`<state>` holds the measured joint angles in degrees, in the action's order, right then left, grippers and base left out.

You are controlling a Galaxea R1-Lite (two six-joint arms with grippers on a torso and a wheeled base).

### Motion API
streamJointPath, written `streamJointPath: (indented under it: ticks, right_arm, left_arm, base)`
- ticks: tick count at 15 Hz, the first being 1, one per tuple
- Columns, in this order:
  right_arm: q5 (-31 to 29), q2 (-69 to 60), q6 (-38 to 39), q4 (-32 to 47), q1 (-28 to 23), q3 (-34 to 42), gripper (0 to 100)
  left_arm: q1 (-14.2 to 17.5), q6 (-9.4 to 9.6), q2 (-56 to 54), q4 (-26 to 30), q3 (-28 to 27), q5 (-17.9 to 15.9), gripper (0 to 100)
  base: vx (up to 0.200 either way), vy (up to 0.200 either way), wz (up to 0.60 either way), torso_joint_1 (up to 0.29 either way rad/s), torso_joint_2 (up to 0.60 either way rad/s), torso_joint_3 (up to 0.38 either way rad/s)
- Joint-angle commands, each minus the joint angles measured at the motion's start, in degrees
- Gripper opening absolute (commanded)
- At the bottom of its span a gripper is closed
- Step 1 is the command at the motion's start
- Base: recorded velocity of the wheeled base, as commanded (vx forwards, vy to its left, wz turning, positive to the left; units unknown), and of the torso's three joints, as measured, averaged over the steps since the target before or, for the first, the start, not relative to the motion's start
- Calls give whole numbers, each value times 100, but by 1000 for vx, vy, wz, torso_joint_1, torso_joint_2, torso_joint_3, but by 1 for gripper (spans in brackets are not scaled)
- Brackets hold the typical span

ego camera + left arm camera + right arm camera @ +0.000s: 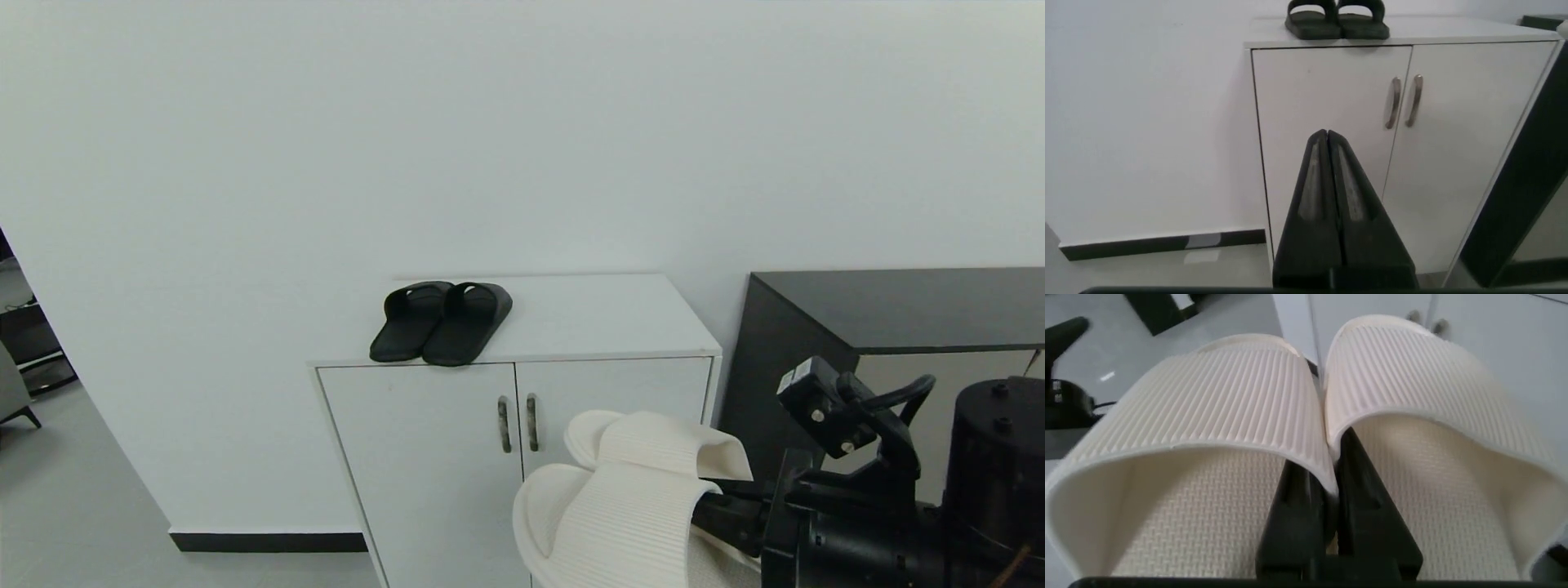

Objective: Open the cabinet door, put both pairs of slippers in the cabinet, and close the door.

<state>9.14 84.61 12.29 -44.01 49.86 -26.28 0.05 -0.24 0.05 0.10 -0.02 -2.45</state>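
Cabinet (424, 457) shut, open floor (73, 506) left of it. Black slippers (441, 321) at cabinet top's front edge. Right gripper (1331, 490) pinches white slippers (629, 498) before cabinet's right door (620, 388); left gripper (1328, 143) pressed together, empty.

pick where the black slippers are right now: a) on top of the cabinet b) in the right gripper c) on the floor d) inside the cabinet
a: the black slippers lie side by side on top of the cabinet, while the right gripper holds the white slippers.
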Motion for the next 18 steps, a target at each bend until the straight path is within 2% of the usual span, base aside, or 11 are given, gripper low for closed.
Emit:
streamJointPath:
  ticks: [1, 7, 18]
  right_arm:
    - [17, 29, 2, -3, -55, 9, 0]
    - [9, 20, -7, -301, -82, 185, 0]
    - [17, 38, -7, -310, -82, 194, 0]
  left_arm:
    - [-5, -2, 4, 8, 2, -1, 0]
    - [4, 16, 4, 8, 2, 8, 0]
    - [-5, -11, 4, 8, 2, -1, 0]
  base:
    - [0, 0, 0, -51, 139, 80]
    - [0, 0, 0, -198, 446, 248]
    - [0, 0, 0, -192, 478, 286]
